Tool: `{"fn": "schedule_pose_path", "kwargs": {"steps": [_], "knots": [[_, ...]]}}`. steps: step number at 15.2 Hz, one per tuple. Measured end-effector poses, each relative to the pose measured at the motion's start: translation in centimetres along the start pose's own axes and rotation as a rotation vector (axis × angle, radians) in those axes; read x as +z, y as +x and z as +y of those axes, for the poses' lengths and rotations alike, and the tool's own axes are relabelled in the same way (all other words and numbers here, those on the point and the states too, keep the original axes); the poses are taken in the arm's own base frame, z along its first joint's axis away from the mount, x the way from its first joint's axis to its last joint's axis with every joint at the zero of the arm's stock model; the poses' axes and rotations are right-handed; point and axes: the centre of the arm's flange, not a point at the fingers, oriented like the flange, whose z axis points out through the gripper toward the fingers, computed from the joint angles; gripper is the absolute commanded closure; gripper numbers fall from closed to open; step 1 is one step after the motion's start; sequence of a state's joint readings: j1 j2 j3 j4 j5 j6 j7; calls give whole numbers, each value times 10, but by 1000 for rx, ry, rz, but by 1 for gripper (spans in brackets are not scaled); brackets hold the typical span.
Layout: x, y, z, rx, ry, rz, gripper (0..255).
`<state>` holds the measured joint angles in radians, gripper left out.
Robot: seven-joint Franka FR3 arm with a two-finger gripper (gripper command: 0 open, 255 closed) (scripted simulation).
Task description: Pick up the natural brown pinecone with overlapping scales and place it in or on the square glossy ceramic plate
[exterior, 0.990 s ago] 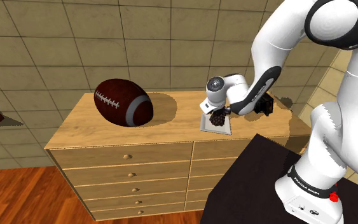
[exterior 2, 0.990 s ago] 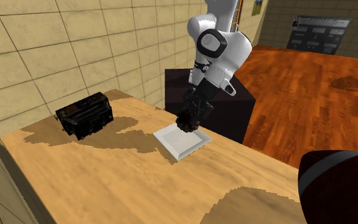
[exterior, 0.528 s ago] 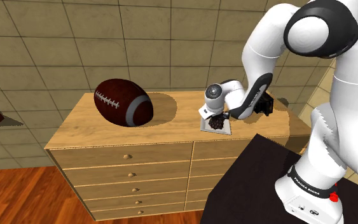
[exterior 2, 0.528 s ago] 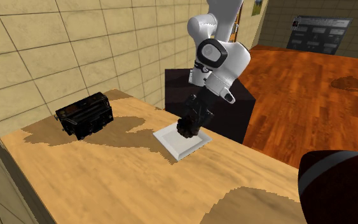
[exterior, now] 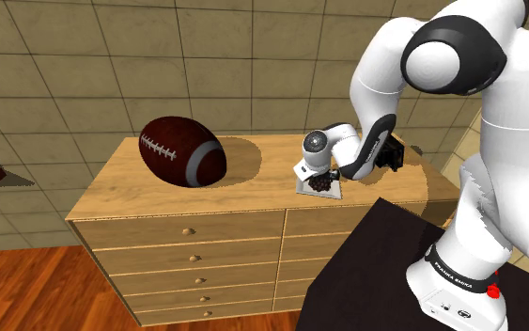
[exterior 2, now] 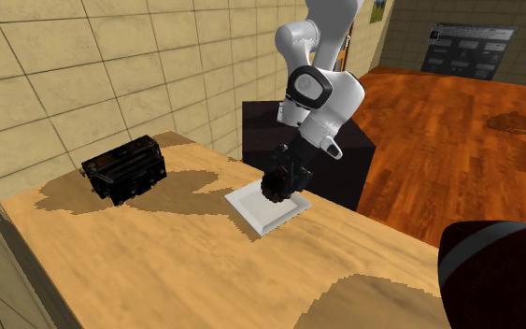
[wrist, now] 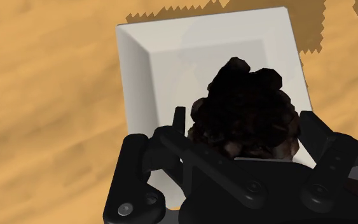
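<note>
The dark brown pinecone (wrist: 247, 95) sits on the white square plate (wrist: 139, 76), in the half of it nearer the hand. My black gripper (wrist: 244, 121) is low over the plate and open. One of its fingers (wrist: 178, 121) stands at each side of the pinecone with a thin gap. In the shoulder view the gripper (exterior: 319, 175) hangs just over the pinecone (exterior: 321, 184) on the plate (exterior: 334, 195), near the dresser top's front edge. The second exterior view shows the pinecone (exterior 2: 275, 190) under the gripper (exterior 2: 279, 179) at the plate's (exterior 2: 256, 215) far side.
A large brown football (exterior: 182, 150) lies on the wooden dresser top (exterior: 243, 193) toward the shoulder view's left. A black boxy appliance (exterior 2: 125, 168) stands by the tiled wall, past the plate. My dark stand (exterior: 384, 273) is beside the dresser's drawers.
The hand has come down a little over the plate with the pinecone, and the fingers have spread wider, so the pinecone now rests on the plate.
</note>
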<state>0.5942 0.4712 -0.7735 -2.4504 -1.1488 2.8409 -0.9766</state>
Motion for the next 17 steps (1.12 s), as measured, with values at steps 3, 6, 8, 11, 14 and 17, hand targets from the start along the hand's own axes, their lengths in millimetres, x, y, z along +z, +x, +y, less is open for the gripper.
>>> {"fn": "schedule_pose_path", "kwargs": {"steps": [3,6,8,11,14,17], "knots": [[0,0,0,0,1,0,0],[-1,1,-1,-1,-2,1,0],[-1,1,-1,-2,-2,1,0],[-14,4,0,-6,-1,3,0],[-45,4,2,-7,-4,4,0],[-50,4,0,-7,-3,5,0]]}}
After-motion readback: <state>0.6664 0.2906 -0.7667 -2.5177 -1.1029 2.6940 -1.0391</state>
